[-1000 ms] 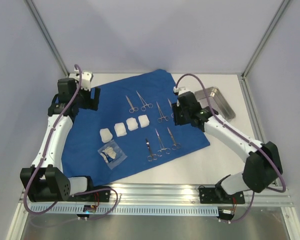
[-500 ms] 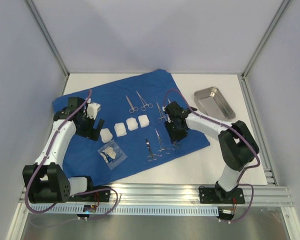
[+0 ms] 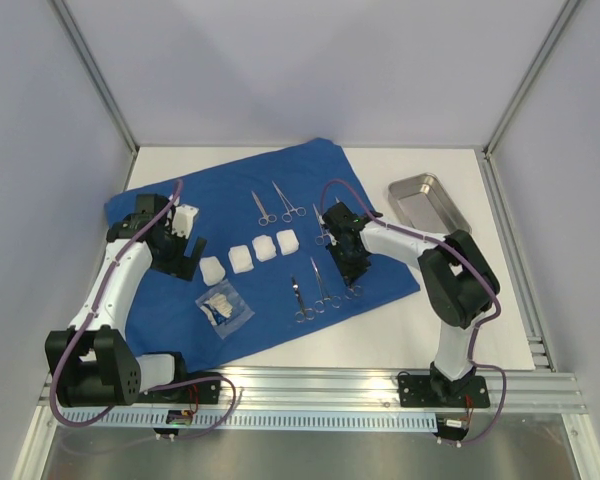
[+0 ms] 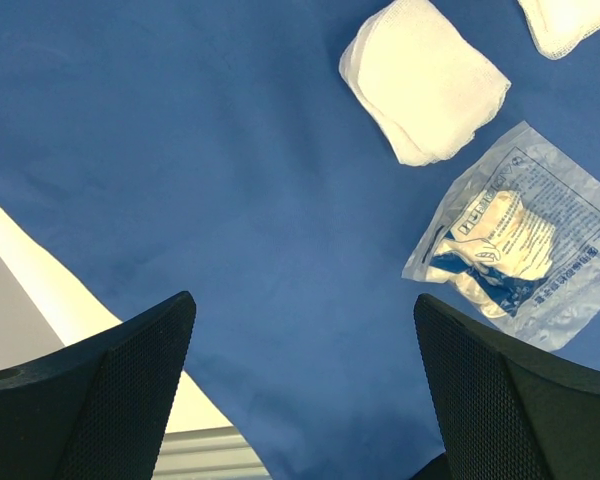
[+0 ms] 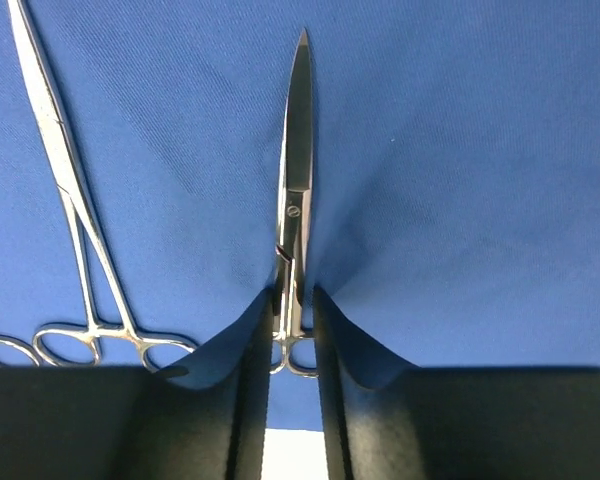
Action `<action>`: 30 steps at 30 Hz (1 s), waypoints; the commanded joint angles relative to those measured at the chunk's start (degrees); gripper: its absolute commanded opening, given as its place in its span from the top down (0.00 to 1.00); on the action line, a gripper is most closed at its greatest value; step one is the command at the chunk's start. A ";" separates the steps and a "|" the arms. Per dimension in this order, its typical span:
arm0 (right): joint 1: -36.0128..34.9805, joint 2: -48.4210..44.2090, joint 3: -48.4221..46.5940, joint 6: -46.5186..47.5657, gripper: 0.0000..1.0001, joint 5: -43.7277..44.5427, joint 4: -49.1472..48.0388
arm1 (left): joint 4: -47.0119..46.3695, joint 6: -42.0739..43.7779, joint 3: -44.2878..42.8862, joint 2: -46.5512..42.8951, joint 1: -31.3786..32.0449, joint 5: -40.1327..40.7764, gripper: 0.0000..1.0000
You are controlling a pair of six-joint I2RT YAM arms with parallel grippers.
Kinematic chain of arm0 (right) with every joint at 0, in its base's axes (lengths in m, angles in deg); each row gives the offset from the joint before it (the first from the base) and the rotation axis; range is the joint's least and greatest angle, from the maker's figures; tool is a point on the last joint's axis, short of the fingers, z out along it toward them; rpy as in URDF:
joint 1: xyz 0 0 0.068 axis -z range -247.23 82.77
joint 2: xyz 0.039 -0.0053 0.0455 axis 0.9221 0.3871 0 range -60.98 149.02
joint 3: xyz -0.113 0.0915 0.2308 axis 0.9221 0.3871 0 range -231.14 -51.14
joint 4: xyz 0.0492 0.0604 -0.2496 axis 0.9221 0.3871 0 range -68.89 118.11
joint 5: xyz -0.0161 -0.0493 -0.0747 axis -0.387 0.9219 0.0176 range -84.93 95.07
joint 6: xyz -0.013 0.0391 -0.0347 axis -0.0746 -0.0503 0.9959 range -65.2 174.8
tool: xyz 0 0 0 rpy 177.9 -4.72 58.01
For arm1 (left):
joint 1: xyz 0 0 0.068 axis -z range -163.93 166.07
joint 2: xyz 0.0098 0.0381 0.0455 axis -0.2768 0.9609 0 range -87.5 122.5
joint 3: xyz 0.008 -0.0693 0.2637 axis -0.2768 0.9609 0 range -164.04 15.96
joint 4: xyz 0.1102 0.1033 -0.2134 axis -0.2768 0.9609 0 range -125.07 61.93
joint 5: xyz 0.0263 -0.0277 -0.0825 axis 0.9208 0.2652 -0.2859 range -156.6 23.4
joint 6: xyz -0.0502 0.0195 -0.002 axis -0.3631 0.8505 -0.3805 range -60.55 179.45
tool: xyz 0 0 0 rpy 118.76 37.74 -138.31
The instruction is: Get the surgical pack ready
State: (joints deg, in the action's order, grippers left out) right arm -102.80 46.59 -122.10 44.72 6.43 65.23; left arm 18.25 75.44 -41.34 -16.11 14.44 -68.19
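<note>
A royal-blue drape (image 3: pixel 180 310) lies flat on the table with several silver instruments and several white gauze squares (image 3: pixel 240 259) on it. The steel tray (image 3: pixel 428 205) stands off the drape at the back right. My right gripper (image 3: pixel 348 268) is down on the drape, shut on a pair of silver scissors (image 5: pixel 292 215), with cloth puckered at the fingertips. My left gripper (image 3: pixel 187 258) is open and empty, hovering over bare drape (image 4: pixel 180 180) left of a gauze square (image 4: pixel 422 80) and a clear sealed packet (image 4: pixel 515 245).
A hemostat (image 5: pixel 70 210) lies just left of the gripped scissors. More instruments (image 3: pixel 277 203) lie at the back of the drape and others (image 3: pixel 302 298) near its front. The packet (image 3: pixel 222 307) sits front left. Frame posts stand at both back corners.
Since a second ago both arms came forward and down over the drape. The right gripper lowered and shut on the scissors. The left gripper moved beside the leftmost gauze.
</note>
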 commanded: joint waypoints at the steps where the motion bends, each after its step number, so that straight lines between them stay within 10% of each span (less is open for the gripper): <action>1: -0.11 2.56 0.64 1.38 0.81 1.02 -2.98 | -0.15 -0.61 -1.32 -1.87 -0.13 0.62 0.00; 7: -0.11 2.30 0.21 2.79 0.99 1.88 -3.69 | 0.12 -0.17 -0.97 -2.22 -0.13 0.36 0.00; 22: 1.73 -4.38 -3.04 6.83 1.00 0.30 -4.39 | 0.99 0.27 -1.50 -3.02 -0.04 0.44 0.00; 30: 15.08 -6.41 -13.32 14.56 1.00 -3.47 -3.78 | 1.52 0.36 -2.81 -2.40 -0.04 -0.96 0.00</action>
State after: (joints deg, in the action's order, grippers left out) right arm -94.32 44.36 -129.22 54.05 5.34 62.76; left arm 18.80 75.48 -41.49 -17.59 14.44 -68.15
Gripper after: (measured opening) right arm 0.114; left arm 0.997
